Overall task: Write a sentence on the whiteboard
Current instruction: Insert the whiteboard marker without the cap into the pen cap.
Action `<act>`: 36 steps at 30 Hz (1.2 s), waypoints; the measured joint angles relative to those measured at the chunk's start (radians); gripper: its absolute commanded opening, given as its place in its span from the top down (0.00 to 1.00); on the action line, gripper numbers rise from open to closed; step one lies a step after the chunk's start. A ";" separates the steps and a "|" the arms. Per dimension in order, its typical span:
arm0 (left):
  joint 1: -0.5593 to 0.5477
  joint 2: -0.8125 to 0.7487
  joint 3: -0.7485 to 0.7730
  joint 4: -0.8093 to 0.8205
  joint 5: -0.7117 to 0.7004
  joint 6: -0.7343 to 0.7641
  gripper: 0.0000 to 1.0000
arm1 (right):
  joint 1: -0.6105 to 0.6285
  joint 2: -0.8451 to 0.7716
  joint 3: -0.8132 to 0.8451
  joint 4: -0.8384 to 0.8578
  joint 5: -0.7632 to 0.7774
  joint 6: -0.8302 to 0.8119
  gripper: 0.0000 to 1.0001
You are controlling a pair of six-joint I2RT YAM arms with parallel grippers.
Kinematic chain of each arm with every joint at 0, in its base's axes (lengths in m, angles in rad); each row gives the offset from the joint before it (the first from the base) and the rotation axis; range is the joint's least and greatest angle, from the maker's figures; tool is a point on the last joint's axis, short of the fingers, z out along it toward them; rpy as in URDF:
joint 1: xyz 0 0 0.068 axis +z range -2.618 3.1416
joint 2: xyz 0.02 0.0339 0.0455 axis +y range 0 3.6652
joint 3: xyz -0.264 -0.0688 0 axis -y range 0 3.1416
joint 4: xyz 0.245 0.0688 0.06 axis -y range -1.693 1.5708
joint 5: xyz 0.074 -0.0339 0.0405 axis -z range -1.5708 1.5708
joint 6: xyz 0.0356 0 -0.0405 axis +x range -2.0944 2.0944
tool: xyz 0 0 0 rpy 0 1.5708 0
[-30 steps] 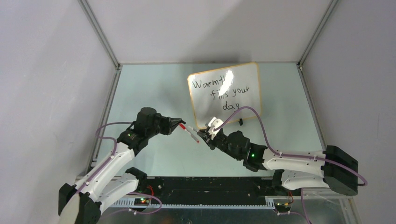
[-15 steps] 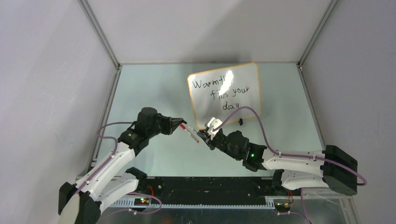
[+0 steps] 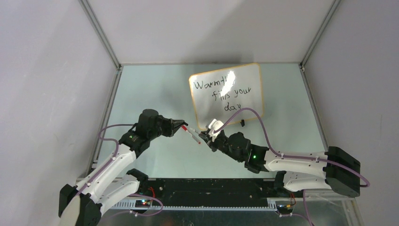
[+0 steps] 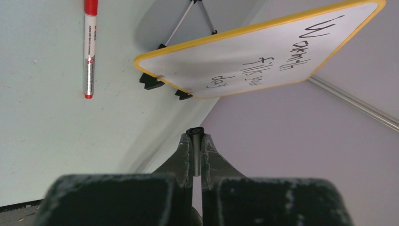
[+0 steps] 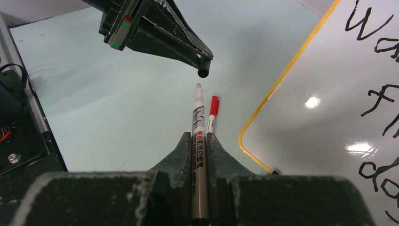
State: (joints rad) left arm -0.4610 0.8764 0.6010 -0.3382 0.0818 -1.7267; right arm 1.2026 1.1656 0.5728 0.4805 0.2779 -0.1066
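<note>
right arm [image 3: 287,162], jaws held still

On the whiteboard [image 3: 251,75], the sentence [image 3: 237,92] "Warmth fills your day" is written in 3 lines; marker [image 5: 198,155] print seems illegible.

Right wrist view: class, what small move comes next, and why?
Probably move the left tool to push its black cap onto the marker in the right tool: the sentence looks finished; cap and bare tip face each other, slightly apart.

Whiteboard [image 3: 250,76] propped tilted, orange-framed; sentence [image 3: 235,92] black, three lines.
</note>
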 measured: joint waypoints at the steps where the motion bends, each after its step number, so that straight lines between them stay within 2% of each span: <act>1: 0.000 0.000 0.000 0.000 0.000 0.000 1.00 | 0.000 0.000 0.000 0.001 0.001 0.000 1.00; 36: 0.000 -0.002 0.000 0.001 0.008 0.000 1.00 | -0.002 0.003 0.040 0.003 0.014 -0.011 1.00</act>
State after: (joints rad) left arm -0.4610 0.8742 0.6010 -0.3374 0.0902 -1.7267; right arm 1.2011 1.1687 0.6128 0.4831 0.2920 -0.1173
